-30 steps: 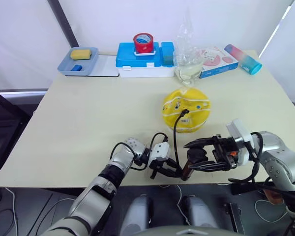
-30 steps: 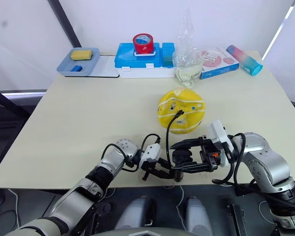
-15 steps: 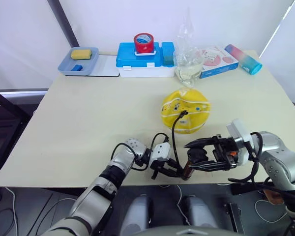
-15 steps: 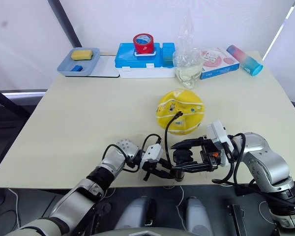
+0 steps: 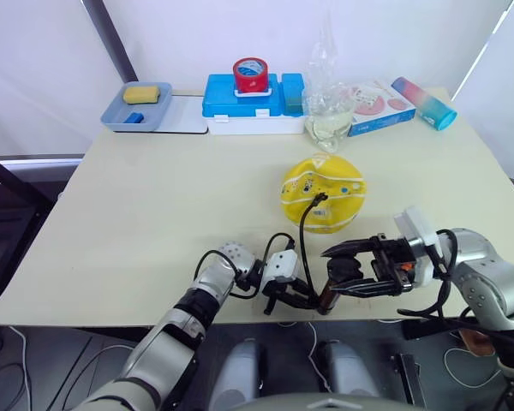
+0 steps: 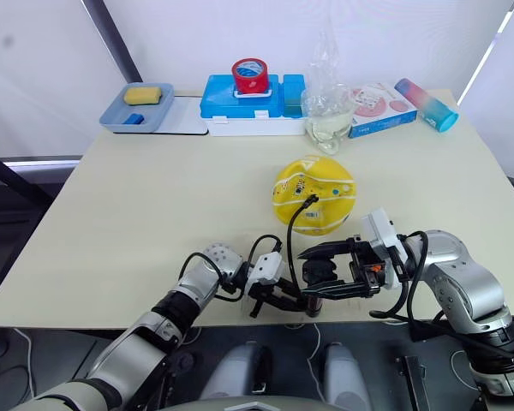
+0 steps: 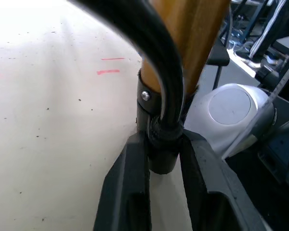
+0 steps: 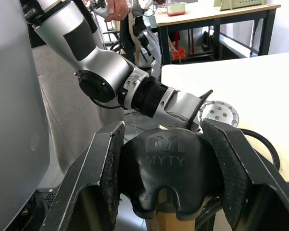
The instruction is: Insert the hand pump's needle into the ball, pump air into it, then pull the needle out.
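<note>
Your table (image 5: 137,214) lies bare left of the ball (image 5: 324,193), which sits mid-table. At the near edge, your right gripper (image 5: 343,276) pinches the hand pump (image 7: 183,43) handle; your left gripper (image 5: 293,295) clamps its hose end.

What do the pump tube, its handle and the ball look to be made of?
Hand pump tube: likely metal, with a smooth amber-gold satin sheen. Handle: matte black moulded plastic or rubber, with raised lettering. Ball: soft glossy yellow rubber or vinyl, dented and sagging at the top.
</note>
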`<action>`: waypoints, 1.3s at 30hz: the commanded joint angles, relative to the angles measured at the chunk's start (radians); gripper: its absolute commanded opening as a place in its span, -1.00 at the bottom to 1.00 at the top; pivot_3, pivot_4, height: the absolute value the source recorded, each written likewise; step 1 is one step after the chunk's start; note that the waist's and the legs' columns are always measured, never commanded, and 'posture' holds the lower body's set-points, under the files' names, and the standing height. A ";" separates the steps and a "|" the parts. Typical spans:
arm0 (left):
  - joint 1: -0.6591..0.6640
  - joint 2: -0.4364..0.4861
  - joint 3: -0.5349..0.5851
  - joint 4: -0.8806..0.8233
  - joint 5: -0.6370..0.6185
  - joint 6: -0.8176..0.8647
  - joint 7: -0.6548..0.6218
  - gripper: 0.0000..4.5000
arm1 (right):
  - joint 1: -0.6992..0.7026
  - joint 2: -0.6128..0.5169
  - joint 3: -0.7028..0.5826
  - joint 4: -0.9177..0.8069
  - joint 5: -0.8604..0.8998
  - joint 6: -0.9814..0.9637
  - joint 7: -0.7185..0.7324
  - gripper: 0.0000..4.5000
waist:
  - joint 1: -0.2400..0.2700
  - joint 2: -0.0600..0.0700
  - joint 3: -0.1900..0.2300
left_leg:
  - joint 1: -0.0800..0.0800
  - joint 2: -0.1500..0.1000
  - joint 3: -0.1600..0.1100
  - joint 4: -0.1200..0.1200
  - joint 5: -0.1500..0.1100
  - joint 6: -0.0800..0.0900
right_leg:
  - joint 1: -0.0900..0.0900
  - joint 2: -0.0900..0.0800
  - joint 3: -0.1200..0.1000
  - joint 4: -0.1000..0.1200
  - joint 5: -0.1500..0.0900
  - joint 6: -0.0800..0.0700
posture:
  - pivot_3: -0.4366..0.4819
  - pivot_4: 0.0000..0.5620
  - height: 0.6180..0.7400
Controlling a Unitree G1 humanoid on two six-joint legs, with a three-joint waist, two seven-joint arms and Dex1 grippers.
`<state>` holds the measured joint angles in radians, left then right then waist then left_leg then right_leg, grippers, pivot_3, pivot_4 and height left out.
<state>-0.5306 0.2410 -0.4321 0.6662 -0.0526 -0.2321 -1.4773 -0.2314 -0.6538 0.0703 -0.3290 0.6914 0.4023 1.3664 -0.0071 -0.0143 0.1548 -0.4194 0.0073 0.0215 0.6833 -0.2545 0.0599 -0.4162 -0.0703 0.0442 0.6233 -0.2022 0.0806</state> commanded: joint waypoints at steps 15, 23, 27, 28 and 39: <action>0.007 -0.119 0.013 0.016 0.030 -0.048 0.189 -0.83 | 0.065 -0.077 -0.194 -0.048 0.052 0.015 -0.107 -0.11 | 0.012 0.000 0.000 | 0.000 0.000 0.000 0.000 0.000 0.000 | 0.000 0.000 0.000 0.000 0.000 0.000 | -0.05 -0.47 0.99; 0.001 -0.181 -0.002 0.081 0.077 -0.086 0.268 -0.83 | 0.202 -0.076 -0.297 -0.096 0.059 0.008 -0.216 -0.11 | 0.020 -0.001 0.000 | 0.000 -0.001 0.000 0.000 0.000 0.000 | 0.000 0.000 0.000 0.000 0.000 0.000 | -0.05 -0.47 0.99; 0.000 -0.198 -0.015 0.112 0.107 -0.131 0.298 -0.83 | 0.272 -0.075 -0.329 -0.118 0.053 -0.009 -0.238 -0.11 | 0.022 -0.001 0.000 | 0.000 -0.001 0.000 0.000 0.000 0.000 | 0.001 0.000 0.000 0.000 0.000 0.000 | -0.05 -0.47 0.99; -0.001 -0.206 -0.012 0.120 0.110 -0.135 0.313 -0.83 | 0.283 -0.074 -0.338 -0.121 0.054 -0.011 -0.247 -0.11 | 0.021 -0.001 0.000 | 0.000 -0.001 0.000 0.000 0.000 0.000 | 0.001 0.000 0.000 0.000 0.000 0.000 | -0.05 -0.47 0.99; -0.008 -0.237 -0.029 0.159 0.180 -0.150 0.421 -0.83 | 0.362 -0.077 -0.384 -0.110 0.032 -0.057 -0.286 -0.11 | 0.022 -0.001 0.000 | 0.001 -0.001 0.000 0.002 0.000 0.000 | 0.003 0.000 0.000 0.000 0.000 0.001 | -0.05 -0.47 0.99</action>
<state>-0.5317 0.0101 -0.4452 0.8196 0.1034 -0.3868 -1.0731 0.1225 -0.7235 -0.2705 -0.4263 0.7461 0.3660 1.0995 0.0151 -0.0153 0.1550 -0.4180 0.0061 0.0212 0.6851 -0.2545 0.0600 -0.4131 -0.0704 0.0442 0.6232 -0.2022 0.0813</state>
